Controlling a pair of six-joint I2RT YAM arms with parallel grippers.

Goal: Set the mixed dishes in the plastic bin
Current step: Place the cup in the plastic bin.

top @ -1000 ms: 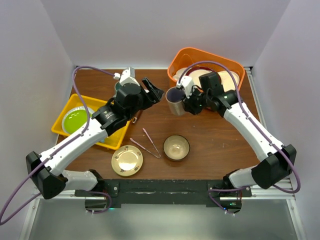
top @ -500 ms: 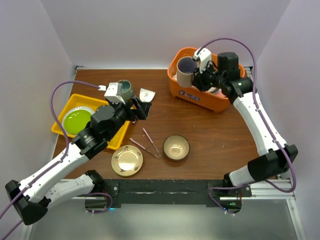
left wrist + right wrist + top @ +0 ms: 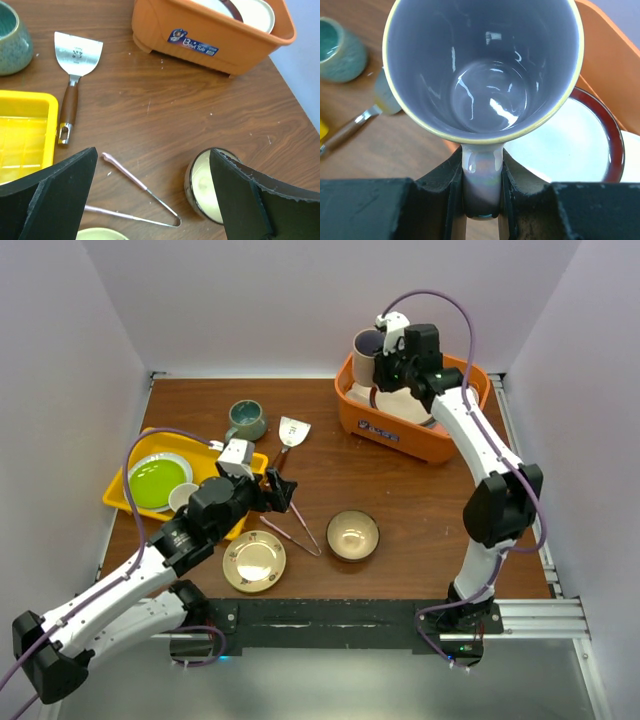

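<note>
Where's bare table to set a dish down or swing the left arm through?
The widest bare wood lies right of the bronze bowl, between the orange bin and the near edge. A narrower lane runs between the spatula and the bin. Crowded: tongs, cream plate and yellow tray around the left gripper.

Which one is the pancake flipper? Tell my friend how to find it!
Find the deep orange plastic bin at the far right of the brown wooden table. Just left of it, beside the round teal ceramic mug, lies the metal spatula. Only it has a flat shiny blade and a dark brown handle.
</note>
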